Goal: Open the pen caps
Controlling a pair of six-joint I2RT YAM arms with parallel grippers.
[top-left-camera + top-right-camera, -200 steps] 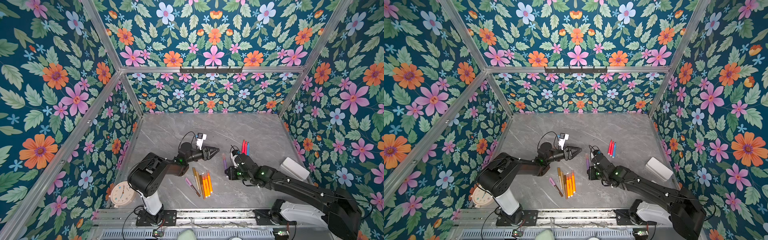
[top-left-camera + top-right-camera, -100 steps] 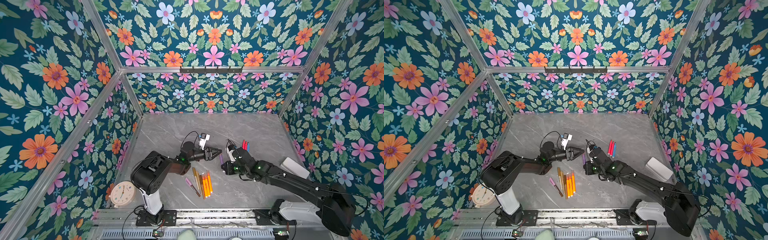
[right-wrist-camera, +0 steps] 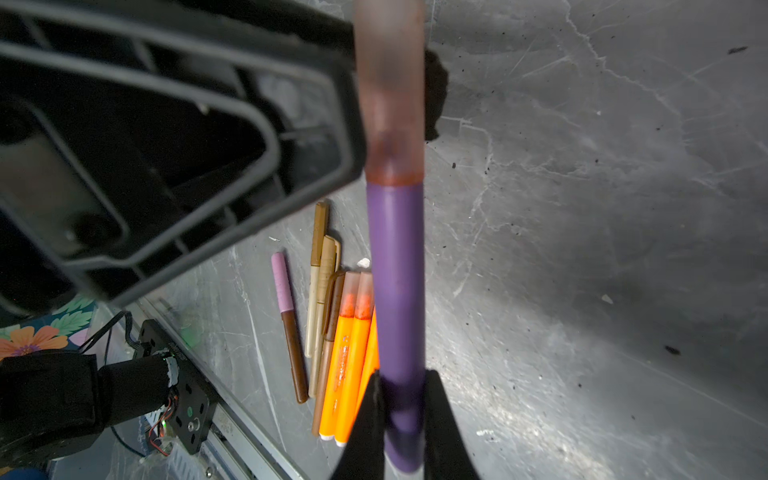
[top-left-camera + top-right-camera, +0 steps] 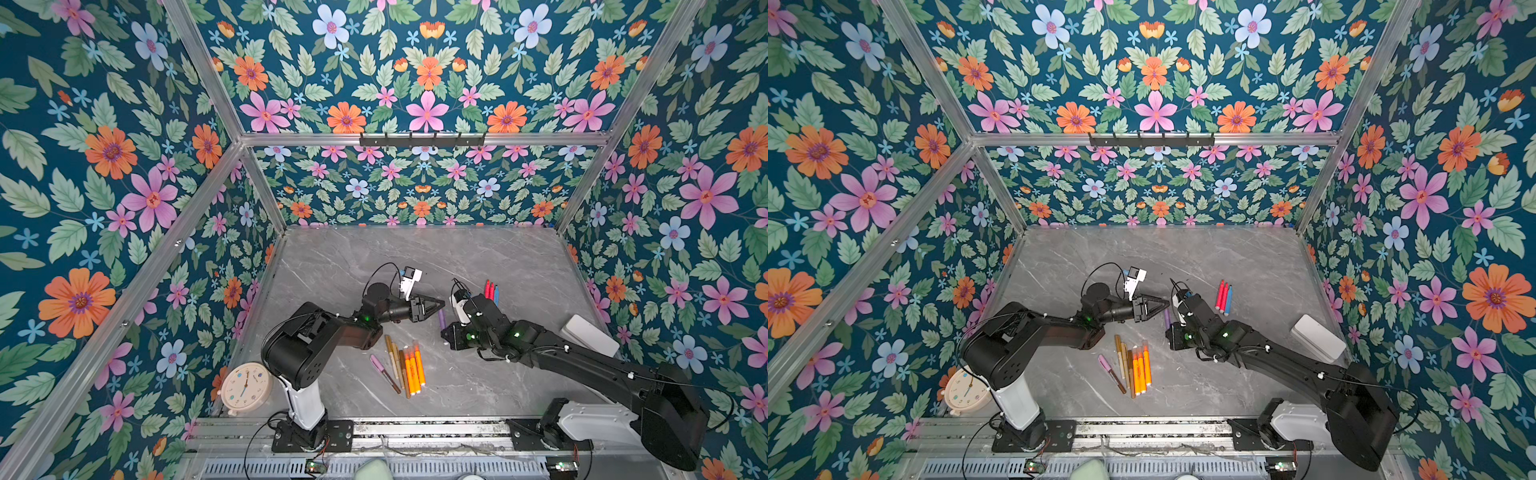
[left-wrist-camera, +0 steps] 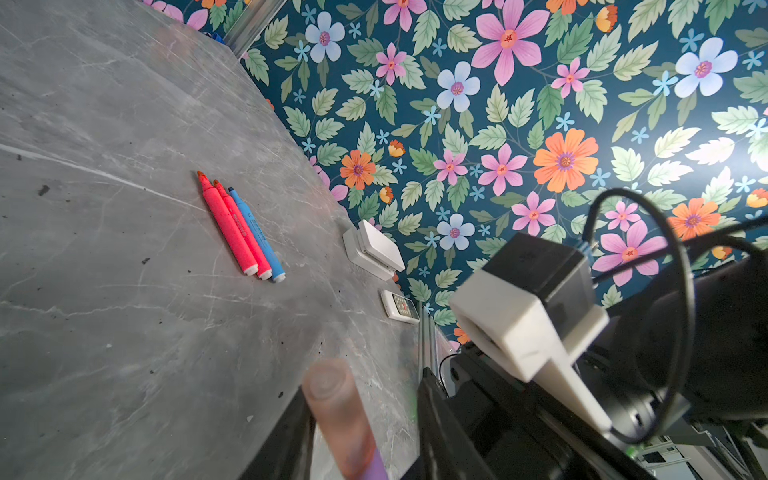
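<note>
A purple pen is held above the table, and my right gripper is shut on the lower end of its barrel. Its translucent pinkish pen cap is on the pen and points at the left arm. My left gripper has its jaws on either side of that cap. The cap rests against one finger, and a gap shows to the other finger.
Capped orange, gold and brown pens lie in a bunch near the front. Two red pens and a blue one lie bare-tipped behind the right arm. A white box sits right, a clock front left.
The right gripper has carried the purple pen left and back, towards the left gripper. The left gripper's jaws have come round the cap and narrowed.
</note>
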